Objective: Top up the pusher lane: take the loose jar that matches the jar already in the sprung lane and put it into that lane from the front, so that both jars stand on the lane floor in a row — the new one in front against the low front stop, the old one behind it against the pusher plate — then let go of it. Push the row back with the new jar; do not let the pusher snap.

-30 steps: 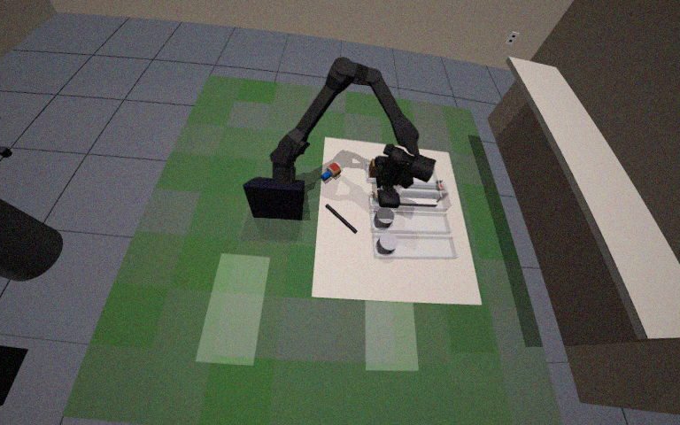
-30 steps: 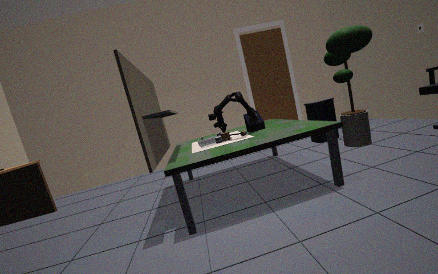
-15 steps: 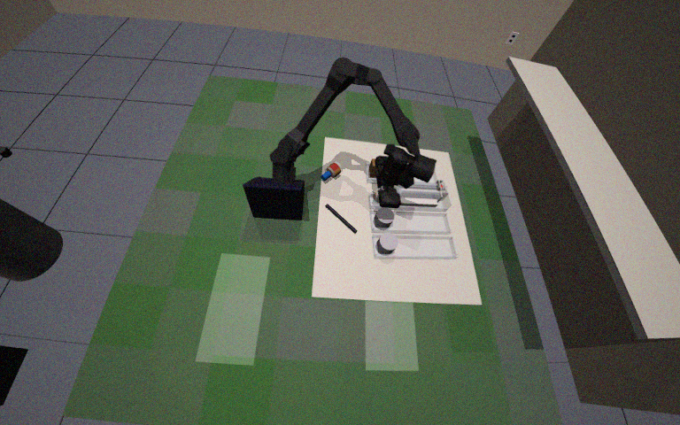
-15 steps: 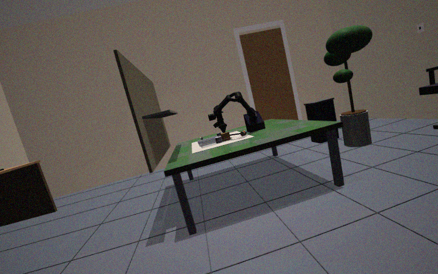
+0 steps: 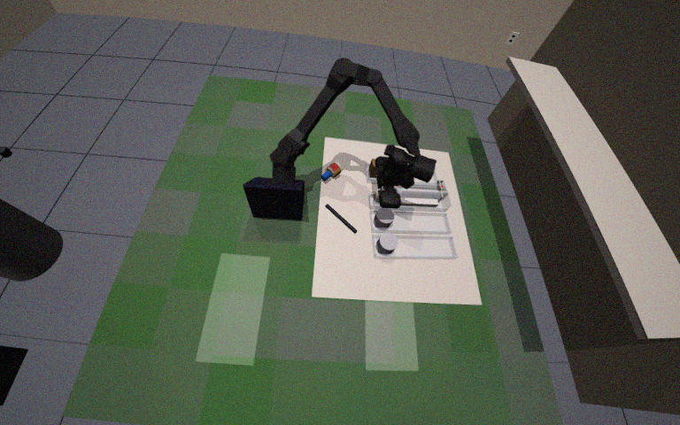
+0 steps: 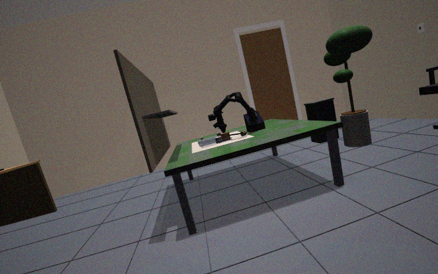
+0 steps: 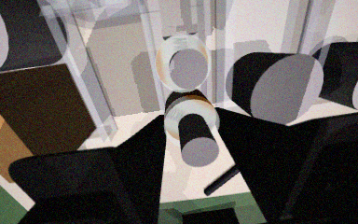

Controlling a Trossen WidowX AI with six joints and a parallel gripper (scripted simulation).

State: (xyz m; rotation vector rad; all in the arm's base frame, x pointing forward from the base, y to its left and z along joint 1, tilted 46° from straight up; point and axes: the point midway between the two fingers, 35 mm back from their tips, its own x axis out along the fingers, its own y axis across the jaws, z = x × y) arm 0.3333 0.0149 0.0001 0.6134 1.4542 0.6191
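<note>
Green table (image 6: 284, 130), white sheet (image 5: 386, 279), row of clear lanes.

Loose jar (image 7: 192, 126) is sitting clenched in the end effector (image 7: 190, 140) at the sprung lane (image 5: 428, 196) front, directly before the matching jar (image 7: 183, 63); two grey-capped jars (image 5: 384, 217) are standing in neighbouring lanes, black pen (image 5: 340, 218) lying nearby.

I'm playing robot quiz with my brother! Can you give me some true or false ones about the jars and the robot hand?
1. The gripper is shut on a jar. True.
2. A second jar with the same grey lid stands ahead of the held one, in the clear lane. True.
3. The black pen lies on the green table, off the white mat. False: it lies on the white mat.
4. The little red and blue thing sits inside a lane. False: it lies on the mat near the arm's base.
</note>
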